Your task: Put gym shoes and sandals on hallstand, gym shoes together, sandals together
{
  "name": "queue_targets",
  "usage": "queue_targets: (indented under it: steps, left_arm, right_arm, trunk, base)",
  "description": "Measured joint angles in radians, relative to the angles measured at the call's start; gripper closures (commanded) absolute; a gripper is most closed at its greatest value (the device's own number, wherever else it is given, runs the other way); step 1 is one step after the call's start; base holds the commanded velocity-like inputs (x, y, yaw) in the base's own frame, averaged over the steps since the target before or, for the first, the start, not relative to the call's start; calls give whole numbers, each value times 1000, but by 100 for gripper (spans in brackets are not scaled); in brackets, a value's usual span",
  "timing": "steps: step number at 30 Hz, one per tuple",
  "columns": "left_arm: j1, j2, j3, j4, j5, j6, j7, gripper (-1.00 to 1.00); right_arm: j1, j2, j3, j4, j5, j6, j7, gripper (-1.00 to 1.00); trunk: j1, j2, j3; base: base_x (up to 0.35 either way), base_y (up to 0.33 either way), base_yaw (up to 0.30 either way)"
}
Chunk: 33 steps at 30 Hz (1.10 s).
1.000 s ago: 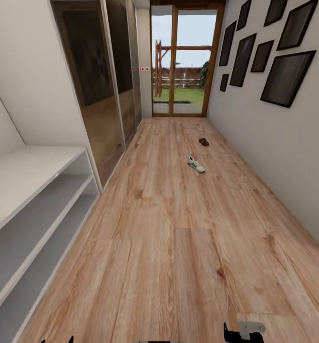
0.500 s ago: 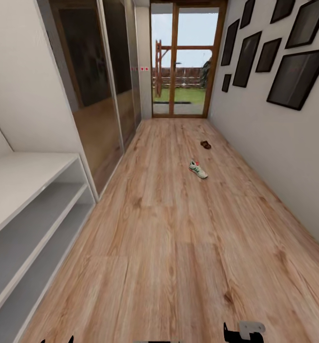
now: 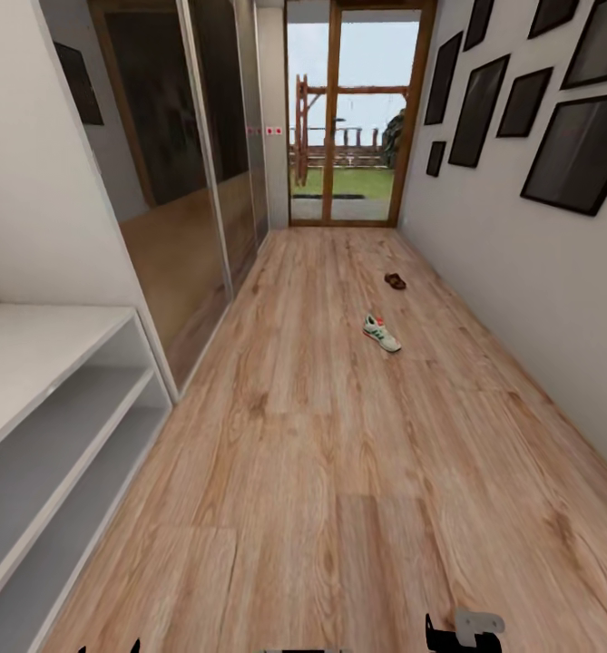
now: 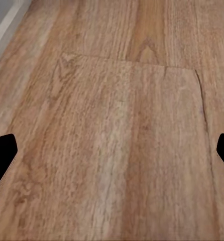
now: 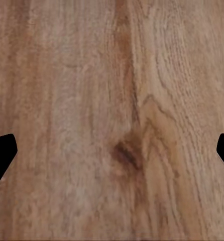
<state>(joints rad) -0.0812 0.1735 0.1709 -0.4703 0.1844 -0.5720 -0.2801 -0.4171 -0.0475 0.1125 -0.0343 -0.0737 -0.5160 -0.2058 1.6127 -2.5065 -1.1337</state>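
Wood-grain planks of the corridor floor run ahead toward a glass door. Both tools hang low and empty over bare boards: the left tool has its fingertips spread wide at the edges of its wrist view, and the right tool is spread the same way, pinching nothing.

Well ahead of the right tool, one gym shoe lies on the floor, white with green stripes. Farther beyond it sits a small dark-brown thing, probably a sandal, though it is too small to be sure. Beside and outward of the left tool stands the pale grey hallstand, its two shelf levels bare where visible.

The step in hand looks like the approach drive. The next move calls for rolling forward until the gym shoe is within reach, then lowering a spread tool over it.
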Motion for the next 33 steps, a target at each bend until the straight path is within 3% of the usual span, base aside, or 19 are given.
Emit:
queue_targets:
  steps: [33]
  left_arm:
    - [0,0,0,0,0,0,0,-100]
  right_arm:
    - [0,0,0,0,0,0,0,-100]
  trunk:
    - [0,0,0]
  base:
    - [337,0,0]
